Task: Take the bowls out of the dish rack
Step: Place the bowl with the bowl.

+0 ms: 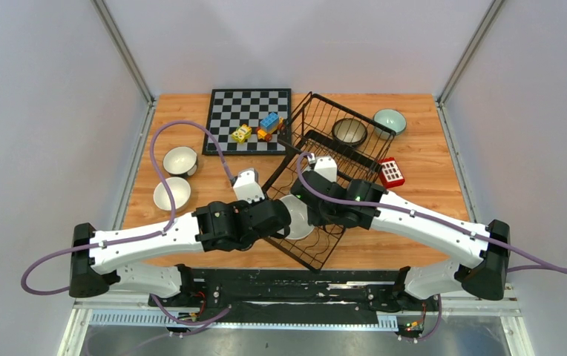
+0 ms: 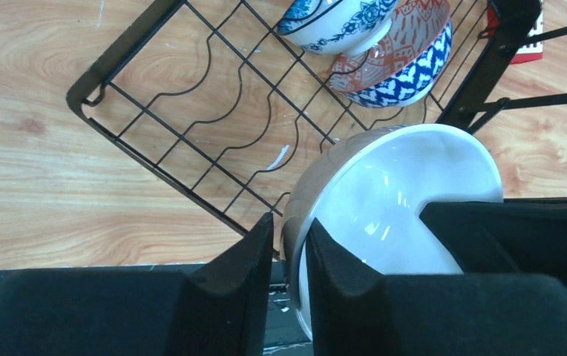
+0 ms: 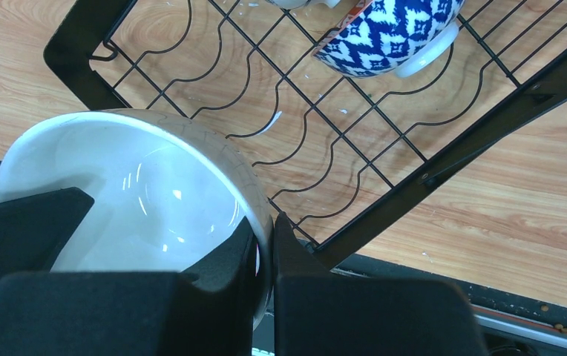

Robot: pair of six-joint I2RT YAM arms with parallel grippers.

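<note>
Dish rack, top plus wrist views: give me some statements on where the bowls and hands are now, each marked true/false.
1. The left hand and right hand both straddle the rim of one white bowl. True.
2. The mint bowl sits inside the dish rack. False: it stands on the table, just past the rack's far right side.
3. A far-left bowl and a near-left bowl stand on the table left of the rack. True.
4. The toy blocks lie in the rack. False: they are on the chessboard.
5. The white bowl is the only bowl in the rack. False: a dark bowl is in it too.
</note>
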